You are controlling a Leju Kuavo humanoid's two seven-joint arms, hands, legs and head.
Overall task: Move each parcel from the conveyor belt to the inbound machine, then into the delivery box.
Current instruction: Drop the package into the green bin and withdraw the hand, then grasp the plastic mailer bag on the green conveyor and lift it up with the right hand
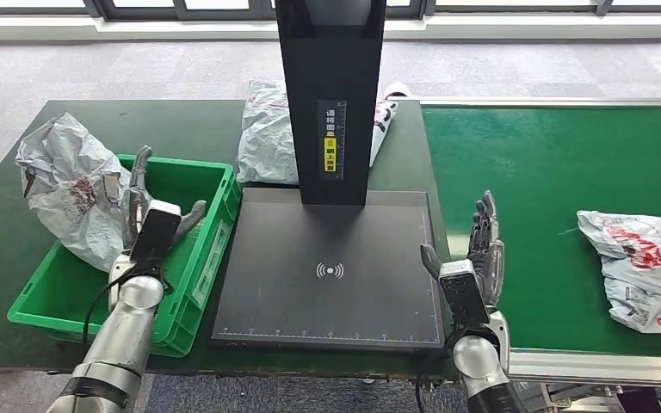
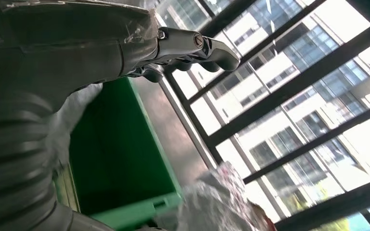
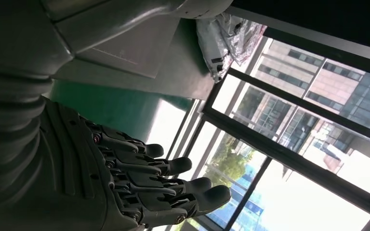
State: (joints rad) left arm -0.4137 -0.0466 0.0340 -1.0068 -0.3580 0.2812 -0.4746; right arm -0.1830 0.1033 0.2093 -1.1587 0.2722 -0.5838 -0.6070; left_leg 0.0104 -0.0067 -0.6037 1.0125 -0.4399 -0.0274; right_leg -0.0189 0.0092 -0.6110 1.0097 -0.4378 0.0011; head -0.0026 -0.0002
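Two empty hands, three crumpled parcels around the scanner.

Belt (image 1: 551,172): flat green fabric carrying a wrinkled grey-white plastic parcel (image 1: 645,267) with red print, too small to read. Scanner (image 1: 331,275): matte black square plate with a white wireless mark; its post bears a yellow label with small characters. A second parcel (image 1: 267,133) lies behind the post. The green plastic box (image 1: 215,232) holds a third (image 1: 73,185), draped over its rim. Left hand (image 1: 151,211) hovers over the box, fingers spread; right hand (image 1: 482,249) stands flat between plate and belt. Wrist views add window glass and buildings.
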